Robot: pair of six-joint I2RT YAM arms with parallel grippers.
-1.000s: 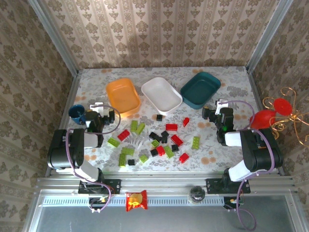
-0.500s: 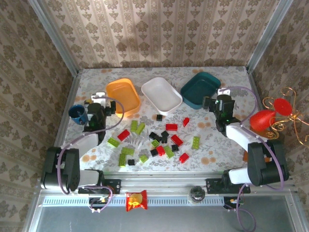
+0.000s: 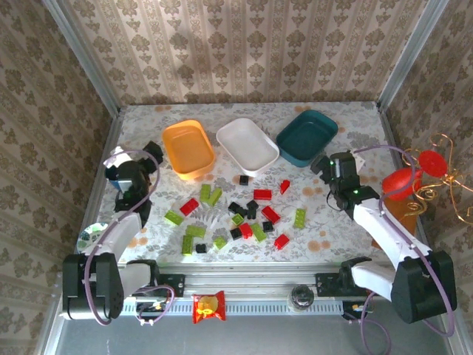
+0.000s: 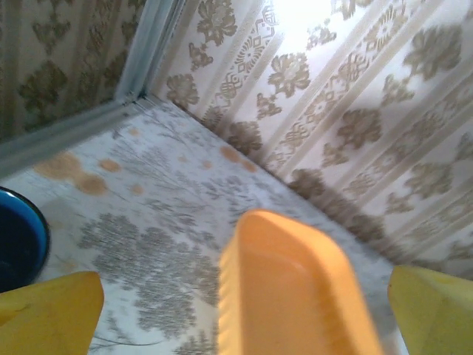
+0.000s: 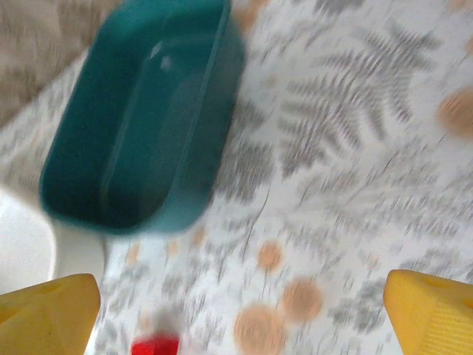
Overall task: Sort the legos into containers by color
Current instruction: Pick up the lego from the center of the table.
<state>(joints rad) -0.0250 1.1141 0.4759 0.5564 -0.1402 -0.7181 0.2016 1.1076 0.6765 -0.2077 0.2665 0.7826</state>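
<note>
Sorting not yet begun, we judge: small red, lime and black plastic legos (image 3: 270,214) all loose mid-table; shallow orange plastic tub (image 3: 189,148), white tub (image 3: 247,145), dark teal tub (image 3: 307,137) behind them look empty. Our left gripper (image 3: 151,154) and right gripper (image 3: 325,164) spread wide, carrying nothing.

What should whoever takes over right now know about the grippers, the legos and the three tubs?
Open and empty: left gripper by the orange tub, right gripper by the teal tub.
The white tub sits between those two; all three tubs look empty.
The legos, red, green and black, lie loose on the table in front of the tubs.
Done: nothing sorted.
To do: every brick.
</note>
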